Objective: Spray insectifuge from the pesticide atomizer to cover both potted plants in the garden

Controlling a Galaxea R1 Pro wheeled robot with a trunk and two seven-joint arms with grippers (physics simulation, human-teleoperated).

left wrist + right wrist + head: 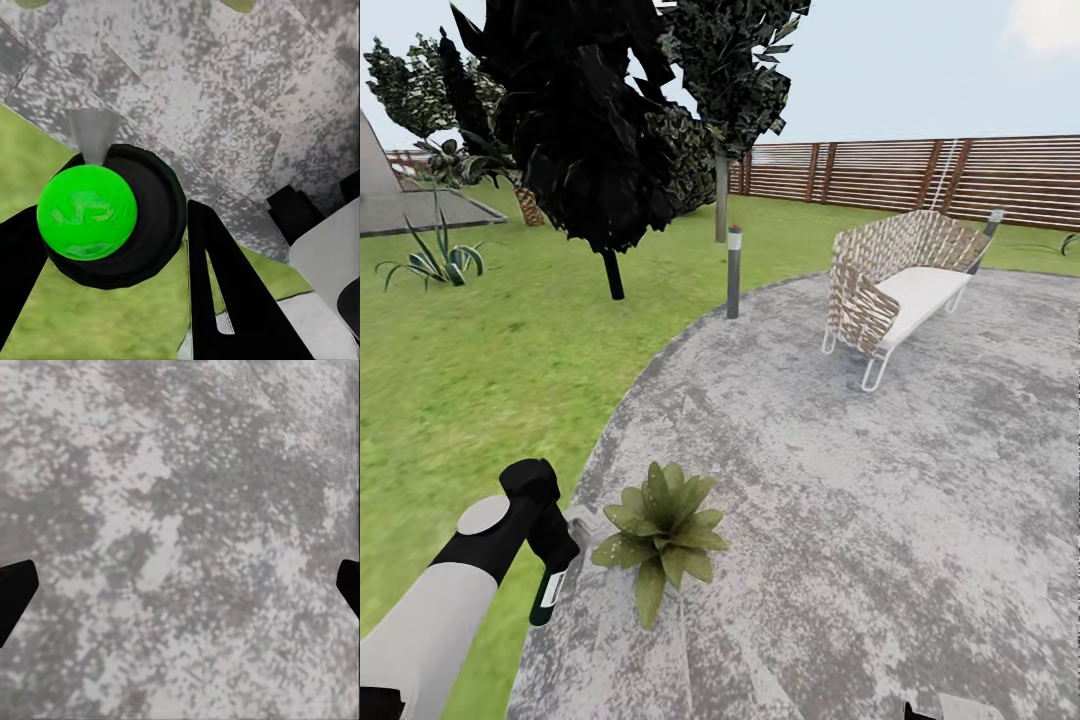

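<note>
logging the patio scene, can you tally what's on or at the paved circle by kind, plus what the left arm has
small low green-leaved potted plant: 1
woven wicker bench with white frame: 1
short grey bollard posts at the edge of the round grey paved patio: 2
dark green-black pesticide atomizer held in the left pincer: 1
Total: 5

Wide bare patio (880, 520) to the right of the potted plant (663, 535), with lots of room to reach. Plant leaves just beside the pesticide atomizer (550, 590) in the left gripper (545, 540), so a tight gap there. Open grass (470, 380) on the left. Farther off: two short posts (733, 272), a woven bench (895, 290), dark trees (590, 130), all well apart. Only bare stone (180, 540) between the right gripper's wide-apart fingertips (11, 589).
</note>
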